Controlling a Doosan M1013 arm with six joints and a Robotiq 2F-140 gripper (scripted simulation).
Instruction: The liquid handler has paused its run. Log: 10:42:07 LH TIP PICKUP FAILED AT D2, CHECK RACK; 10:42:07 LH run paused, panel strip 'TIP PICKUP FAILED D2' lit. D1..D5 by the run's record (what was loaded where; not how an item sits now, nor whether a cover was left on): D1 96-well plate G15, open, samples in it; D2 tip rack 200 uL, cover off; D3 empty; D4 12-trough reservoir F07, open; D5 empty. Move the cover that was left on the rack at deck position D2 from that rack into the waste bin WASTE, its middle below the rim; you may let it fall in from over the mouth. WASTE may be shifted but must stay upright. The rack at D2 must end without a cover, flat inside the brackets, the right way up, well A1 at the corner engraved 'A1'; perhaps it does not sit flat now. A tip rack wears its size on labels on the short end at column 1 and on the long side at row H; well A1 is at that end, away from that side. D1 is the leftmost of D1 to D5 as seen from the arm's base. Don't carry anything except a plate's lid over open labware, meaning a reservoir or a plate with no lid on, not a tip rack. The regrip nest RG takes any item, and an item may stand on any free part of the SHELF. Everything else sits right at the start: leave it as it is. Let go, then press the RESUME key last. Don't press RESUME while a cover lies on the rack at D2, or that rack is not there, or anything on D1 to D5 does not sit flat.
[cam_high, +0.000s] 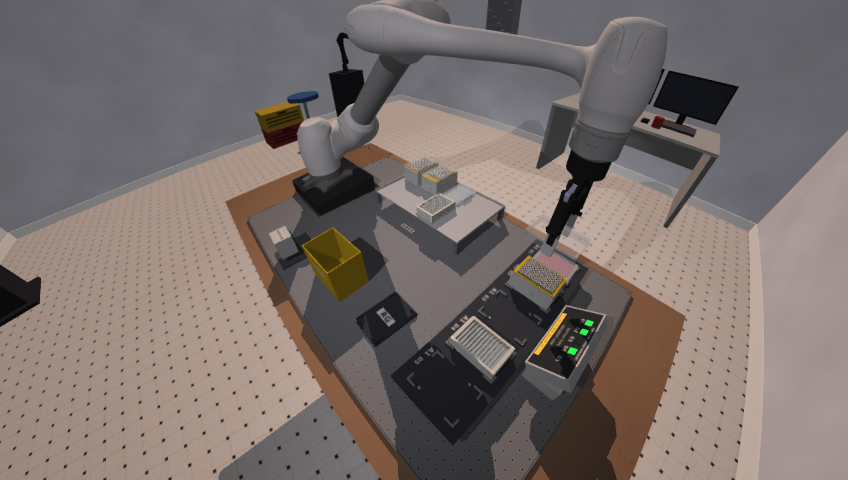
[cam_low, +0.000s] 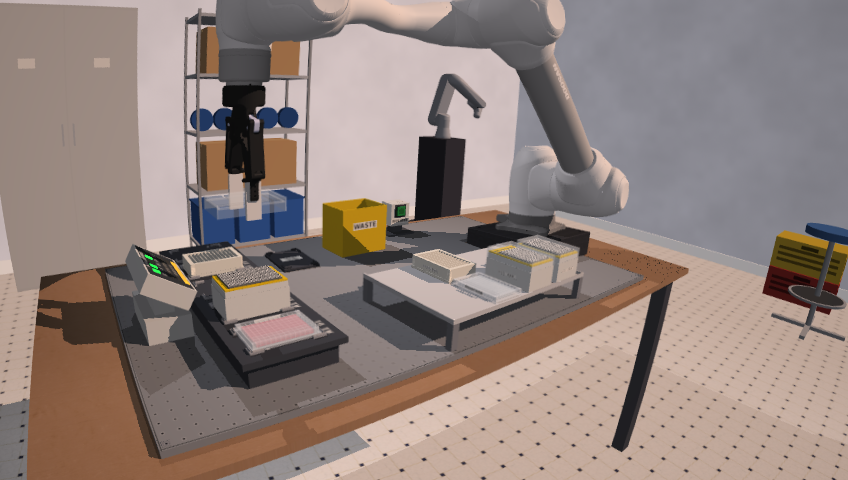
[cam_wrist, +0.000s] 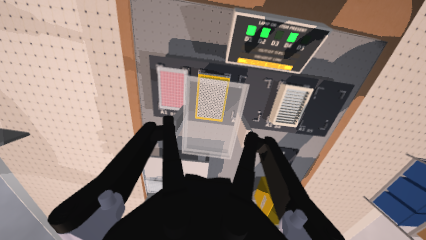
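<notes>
Grey perforated board on a brown table is carrying the whole setup, and the yellow open-topped waste bin (cam_high: 334, 261) marked WASTE is serving as the landmark. High above the deck, well away from that bin toward the far end of the black deck plate (cam_high: 452, 380), the black two-finger gripper (cam_low: 245, 193) is hanging from the arm, clamped on the clear, see-through rectangular cover (cam_low: 245, 205) and holding it level in the air. Below it, the white tip rack with the yellow top frame (cam_high: 538, 279) is sitting bare of any cover, and the pink-filled open well plate (cam_low: 273, 330) is lying just beside that rack, on the side away from the bin.

What matters for the coming move, as I judge it: the bin lies from the claw back toward the arm's base (cam_high: 357, 193), away from the pink plate. The white ribbed reservoir (cam_high: 480, 346) is sitting farther along the deck. A straight carry to the bin looks likely to avoid both open items.
</notes>
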